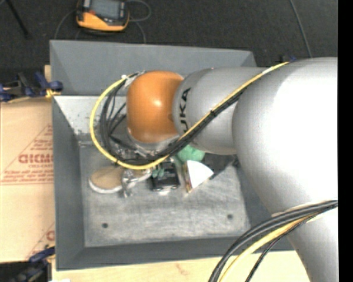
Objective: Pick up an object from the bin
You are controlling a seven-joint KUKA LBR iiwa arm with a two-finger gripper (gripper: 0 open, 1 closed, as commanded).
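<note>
In the camera view, a grey metal bin point(165, 216) with a flat, scratched floor is seen. The gripper point(128, 184) is set low over the floor, under a smooth, round orange cover point(153, 104) and loops of yellow and black cables point(100, 128). Whether it is spread wide or closed cannot be told. A flat, round tan thing point(106, 181) with a pale rim is laid just beside it, on the left of the floor. To the right, a small black box point(165, 180), a white pointed piece point(198, 172) and a green lump point(192, 153) are partly hidden by the shiny silver arm point(270, 128).

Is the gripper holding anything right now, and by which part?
Cannot tell. The gripper sits beside a tan disc at the bin's left; the wrist hides any hold.
</note>
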